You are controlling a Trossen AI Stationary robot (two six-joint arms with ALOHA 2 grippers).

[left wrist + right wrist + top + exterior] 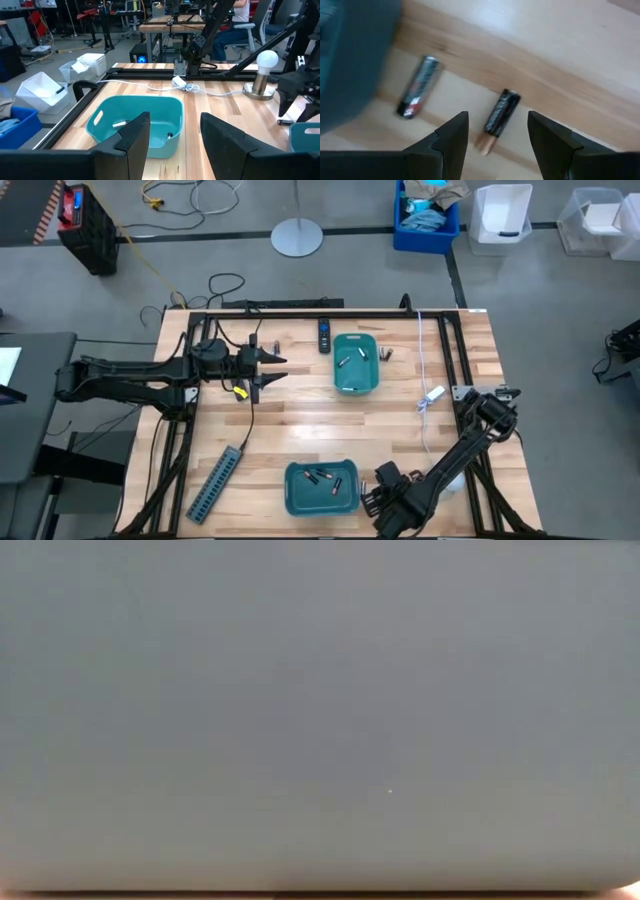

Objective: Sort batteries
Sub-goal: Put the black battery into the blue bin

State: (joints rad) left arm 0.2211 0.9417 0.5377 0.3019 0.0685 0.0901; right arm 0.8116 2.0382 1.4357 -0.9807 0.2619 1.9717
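High view: the left gripper [280,367] hovers empty and spread beside the far bin [357,363], right gripper [368,498] beside the near bin [322,487]. Low view shows nothing. Right wrist view: fingers spread over a copper-ended battery [498,120], roughly centred; the second battery [418,86] lies to the left, outside the grasp.

Even bright overhead light, low view blank grey, right wrist motion-blurred

Grey concrete floor [520,300], blue bin [425,225], white bins [500,218], workbench [172,22] behind
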